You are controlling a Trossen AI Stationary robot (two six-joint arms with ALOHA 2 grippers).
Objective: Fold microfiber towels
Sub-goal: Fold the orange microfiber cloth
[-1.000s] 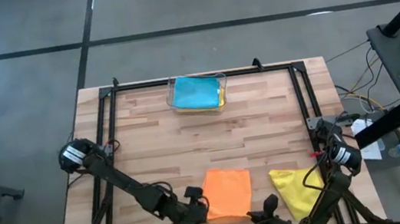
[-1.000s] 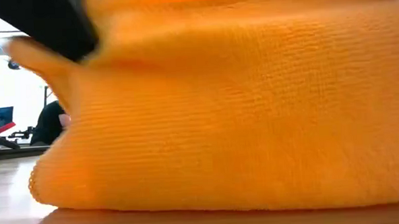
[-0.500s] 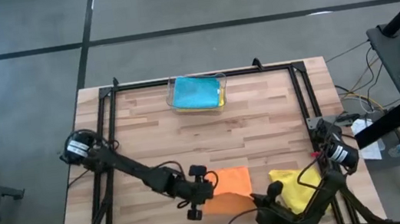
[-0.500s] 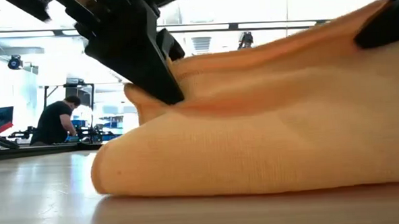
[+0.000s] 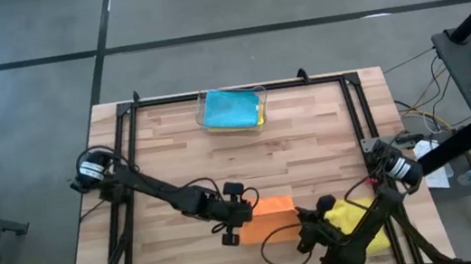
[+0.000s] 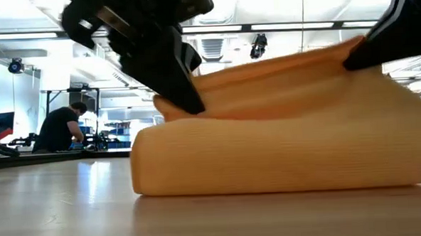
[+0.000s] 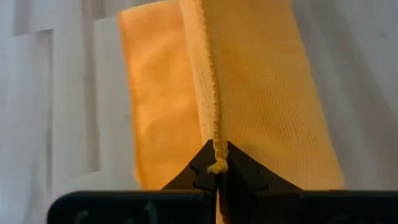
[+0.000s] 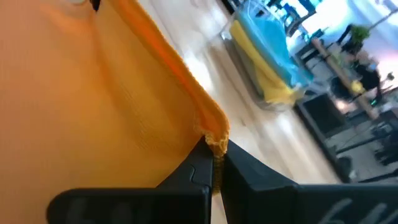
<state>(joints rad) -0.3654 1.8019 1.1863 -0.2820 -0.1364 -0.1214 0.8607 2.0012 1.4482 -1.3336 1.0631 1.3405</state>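
Left gripper (image 5: pixel 240 213) is pinched shut on one edge of the soft orange square microfiber towel (image 5: pixel 266 218), which lies on the wooden slatted table (image 5: pixel 249 162) between the two grippers; just past the towel's other side, the right gripper (image 5: pixel 308 229) is likewise clamped on an orange edge, with a crumpled yellow microfiber cloth (image 5: pixel 364 221) right beside it. Well beyond both grippers, at the table's far edge, a clear plastic bin (image 5: pixel 233 109) holds a light blue cloth (image 5: pixel 230 107) over a yellow one. To fold cleanly, I judge both grippers should carry their pinched edges across together at matching height, keeping the hem taut so it lands square on the opposite edge. Each wrist view shows a stitched hem caught between closed fingertips, which the high view cannot resolve. Only the low view reveals the lifted layer arching over the doubled cloth beneath, and a person (image 6: pixel 60 129) in the room behind.
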